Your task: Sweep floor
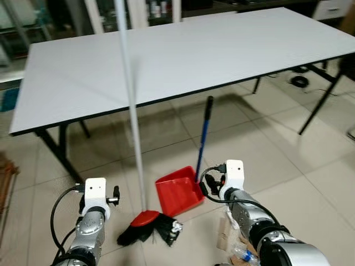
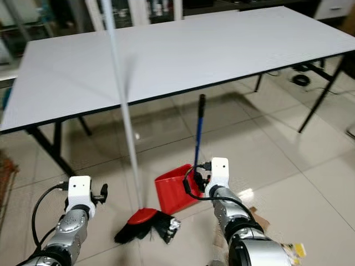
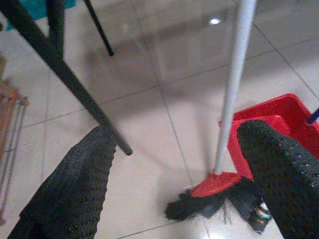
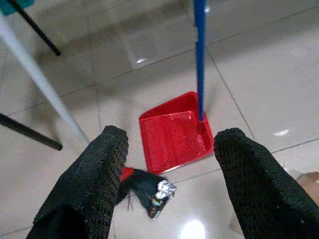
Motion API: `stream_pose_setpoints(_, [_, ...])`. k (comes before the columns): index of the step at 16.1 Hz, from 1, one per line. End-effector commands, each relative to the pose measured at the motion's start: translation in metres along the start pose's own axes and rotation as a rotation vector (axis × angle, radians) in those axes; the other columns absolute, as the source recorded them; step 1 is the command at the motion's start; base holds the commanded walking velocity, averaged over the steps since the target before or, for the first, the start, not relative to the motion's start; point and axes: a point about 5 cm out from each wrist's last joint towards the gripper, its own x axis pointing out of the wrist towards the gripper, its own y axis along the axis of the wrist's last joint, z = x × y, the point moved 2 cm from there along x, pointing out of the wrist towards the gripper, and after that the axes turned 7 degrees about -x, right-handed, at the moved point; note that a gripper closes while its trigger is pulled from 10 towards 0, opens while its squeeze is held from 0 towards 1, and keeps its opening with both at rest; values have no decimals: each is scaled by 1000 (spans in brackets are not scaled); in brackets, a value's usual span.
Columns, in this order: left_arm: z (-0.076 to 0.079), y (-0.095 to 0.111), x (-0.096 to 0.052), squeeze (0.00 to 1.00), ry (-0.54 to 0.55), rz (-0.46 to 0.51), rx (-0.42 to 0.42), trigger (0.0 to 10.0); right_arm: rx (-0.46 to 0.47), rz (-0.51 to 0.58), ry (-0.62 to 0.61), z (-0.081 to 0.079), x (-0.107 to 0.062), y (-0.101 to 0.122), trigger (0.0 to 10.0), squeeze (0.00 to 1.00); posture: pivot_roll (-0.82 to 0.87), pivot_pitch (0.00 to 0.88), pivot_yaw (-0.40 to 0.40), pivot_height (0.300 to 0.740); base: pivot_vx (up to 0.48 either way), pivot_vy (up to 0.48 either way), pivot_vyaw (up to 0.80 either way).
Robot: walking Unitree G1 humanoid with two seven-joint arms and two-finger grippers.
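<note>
Silver arms are held low and forward, the left gripper [image 3: 174, 169] and right gripper [image 4: 167, 169] both with fingers spread wide and nothing between them. Between them a red-headed, black-bristled broom with a white pole [image 1: 145, 220] stands on the tiled floor [image 1: 277, 149], beside a red plastic dustpan with a blue handle [image 1: 178, 193]. Crumpled litter [image 4: 160, 191] lies at the bristles. A white black-legged table [image 1: 166, 55] stands beyond.

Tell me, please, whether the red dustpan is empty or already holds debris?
Empty: the right wrist view shows the dustpan with a bare red floor, while the crumpled wrapper lies outside by the broom bristles.
</note>
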Motion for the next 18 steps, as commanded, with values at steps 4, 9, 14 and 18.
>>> stream_pose_setpoints(4, [7,11,6,0,-40,7,44,10000,16,4,-30,6,-2,-3,10000,0,-109,27,87,740,0,0,0])
stream_pose_setpoints(9, [12,9,6,0,-62,-12,12,10000,14,-7,-55,10,-6,-14,10000,0,-139,52,102,740,0,0,0])
stream_pose_setpoints(14, [23,8,6,0,-134,-25,2,10000,13,-8,-67,13,-8,-18,10000,0,-147,63,119,740,0,0,0])
stream_pose_setpoints(18, [25,10,7,0,-153,-26,-21,10000,19,2,-66,10,-7,-16,10000,0,-154,73,125,740,205,0,0])
